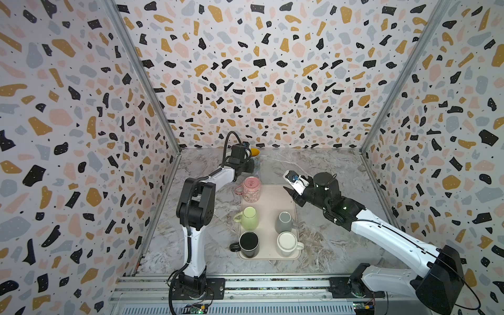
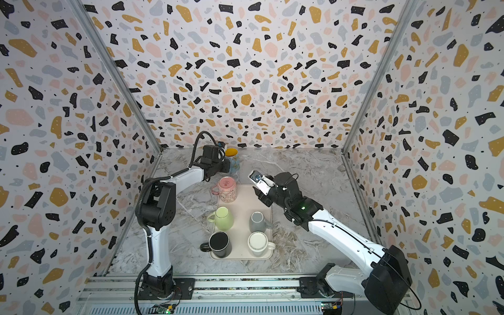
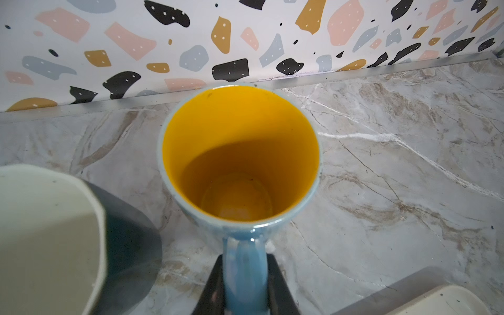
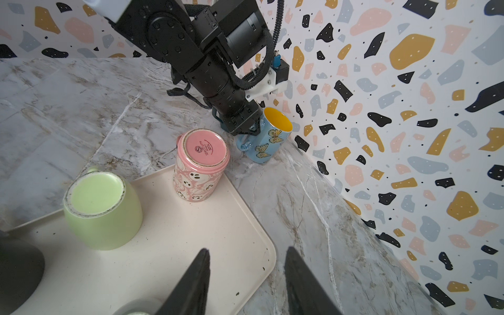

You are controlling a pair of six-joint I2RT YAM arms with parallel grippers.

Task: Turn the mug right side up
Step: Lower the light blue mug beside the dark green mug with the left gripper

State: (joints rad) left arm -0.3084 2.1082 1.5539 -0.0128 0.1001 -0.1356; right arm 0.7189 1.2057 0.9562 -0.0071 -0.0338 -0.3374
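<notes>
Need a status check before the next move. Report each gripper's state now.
Left gripper: shut on the handle of the blue mug.
Right gripper: open, holding nothing.

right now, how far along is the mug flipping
Done: the blue butterfly mug is mouth up by the back wall. In hand: the left gripper is shut on its handle; the right gripper is open, holding nothing, above the tray. Left: letting go of the handle. The pink mug and green mug on the tray sit upside down.
</notes>
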